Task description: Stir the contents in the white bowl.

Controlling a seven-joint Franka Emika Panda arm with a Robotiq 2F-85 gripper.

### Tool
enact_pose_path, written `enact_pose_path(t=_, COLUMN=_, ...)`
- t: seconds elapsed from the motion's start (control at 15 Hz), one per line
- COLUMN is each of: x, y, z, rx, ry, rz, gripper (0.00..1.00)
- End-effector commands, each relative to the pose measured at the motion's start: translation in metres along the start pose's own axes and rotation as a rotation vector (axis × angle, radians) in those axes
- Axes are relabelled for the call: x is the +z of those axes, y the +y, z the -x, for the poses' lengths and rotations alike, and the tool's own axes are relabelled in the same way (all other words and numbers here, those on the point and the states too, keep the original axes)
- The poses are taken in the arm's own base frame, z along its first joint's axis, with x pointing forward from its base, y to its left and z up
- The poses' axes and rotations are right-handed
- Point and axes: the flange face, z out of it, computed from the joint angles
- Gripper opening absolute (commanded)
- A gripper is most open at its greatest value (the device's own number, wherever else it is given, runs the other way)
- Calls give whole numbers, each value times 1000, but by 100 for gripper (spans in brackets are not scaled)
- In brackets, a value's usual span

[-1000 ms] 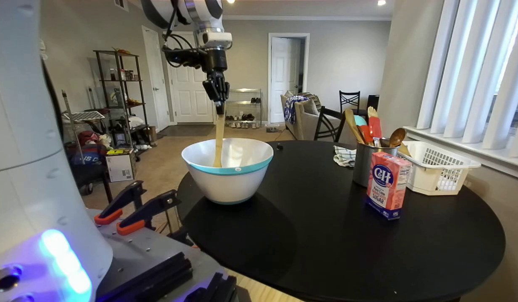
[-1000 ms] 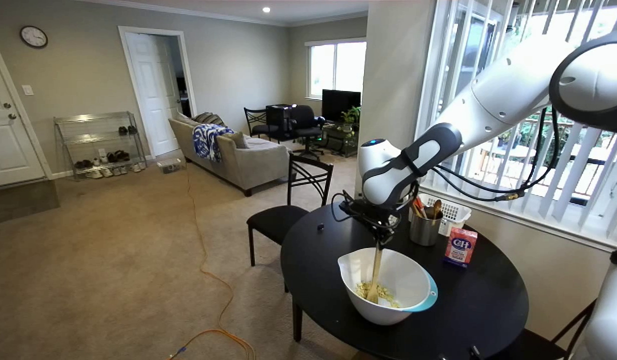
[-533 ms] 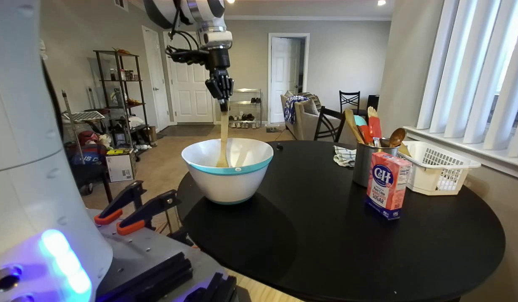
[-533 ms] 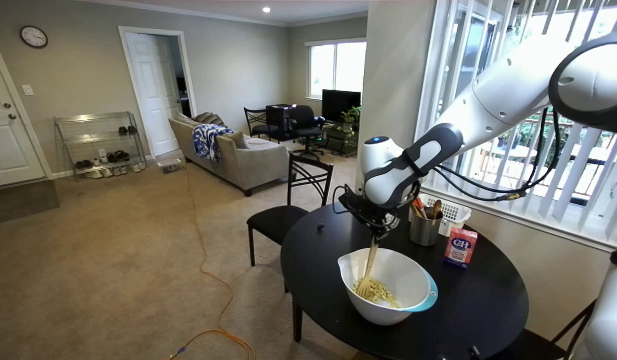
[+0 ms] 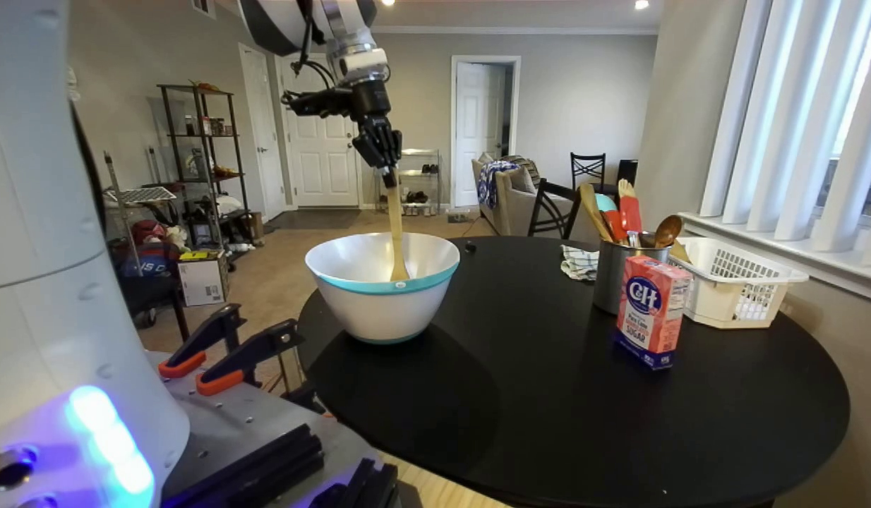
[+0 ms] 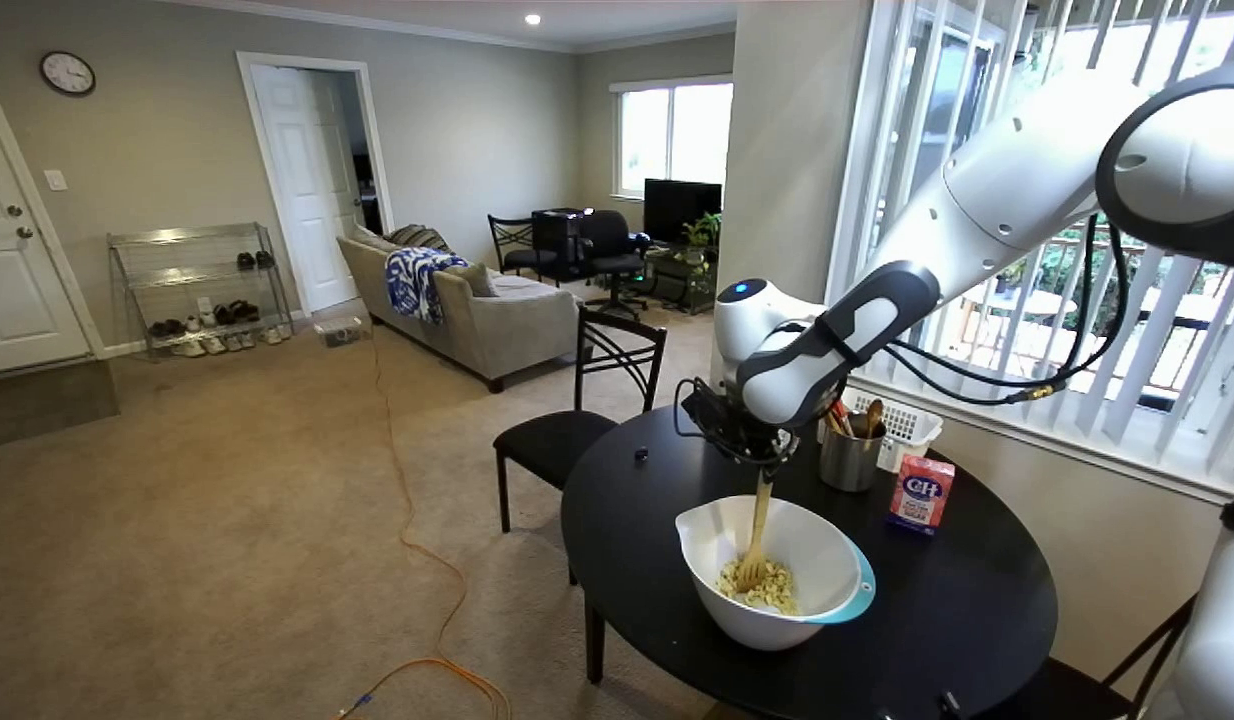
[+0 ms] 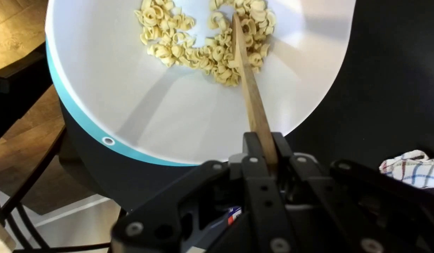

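A gripper (image 7: 267, 143) held a utensil (image 7: 254, 102) in a bowl (image 5: 383, 310) on a table (image 5: 584, 395).
Pinched between the fingers (image 7: 251, 143), it tilted slightly — lower end among pasta (image 7: 203, 60).

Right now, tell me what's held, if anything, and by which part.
The gripper holds a wooden utensil by the upper part of its handle.

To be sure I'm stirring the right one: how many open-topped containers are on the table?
3: the white bowl, below the gripper; the metal utensil holder, behind the sugar carton in an exterior view; and the white basket, next to that holder. A small one could be hidden.
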Motion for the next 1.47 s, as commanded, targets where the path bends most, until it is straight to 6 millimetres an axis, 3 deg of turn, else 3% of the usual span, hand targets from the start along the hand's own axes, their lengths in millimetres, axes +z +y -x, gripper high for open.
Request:
enact_pose_path(t=0.0, x=2, y=10, z=-6, rx=-12, ry=69, rz=24, gripper=6)
enact_pose_path(t=0.4, x=11, y=22, z=-7, rx=-123, ry=73, rz=141, gripper=6)
enact_pose_path(t=0.8, x=1, y=17, z=12, rx=-332, ry=-97, rz=145, gripper=6)
enact_pose_path(t=1.4, x=-16, y=-2, z=16, rx=-206, ry=-184, rz=103, gripper=6)
